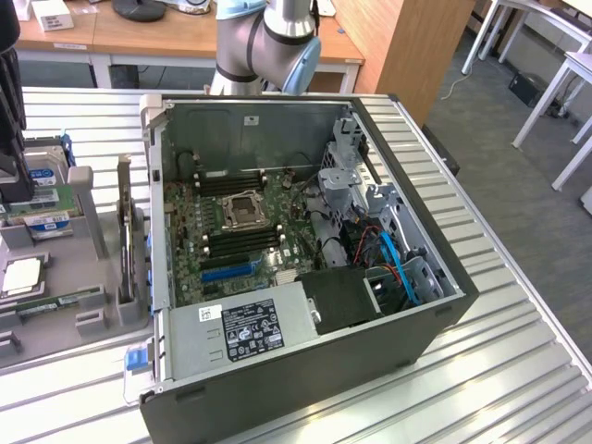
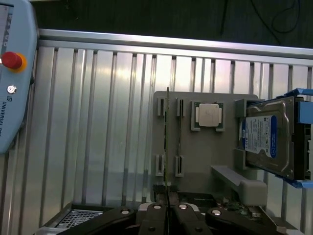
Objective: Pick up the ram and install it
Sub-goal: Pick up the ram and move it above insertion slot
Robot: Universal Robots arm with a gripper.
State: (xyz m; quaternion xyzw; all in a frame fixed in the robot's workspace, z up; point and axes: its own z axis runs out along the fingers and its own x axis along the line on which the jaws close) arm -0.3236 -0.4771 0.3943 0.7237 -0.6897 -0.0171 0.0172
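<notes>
Gripper (image 2: 167, 215) clamped on ram (image 2: 167, 147), held edge-on over tray (image 2: 205, 156) w/ CPU (image 2: 207, 115), HDD (image 2: 266, 137).

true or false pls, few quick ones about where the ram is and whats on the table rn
1. The ram is in the gripper above the grey holder beside the computer case. True.
2. The case is closed up. False: its side is open and the motherboard is exposed.
3. The ram is the one part on the holder. False: a CPU chip and a hard drive with a blue-white label are on it.
4. A pendant with a red button lies on the slatted metal table. True.
</notes>
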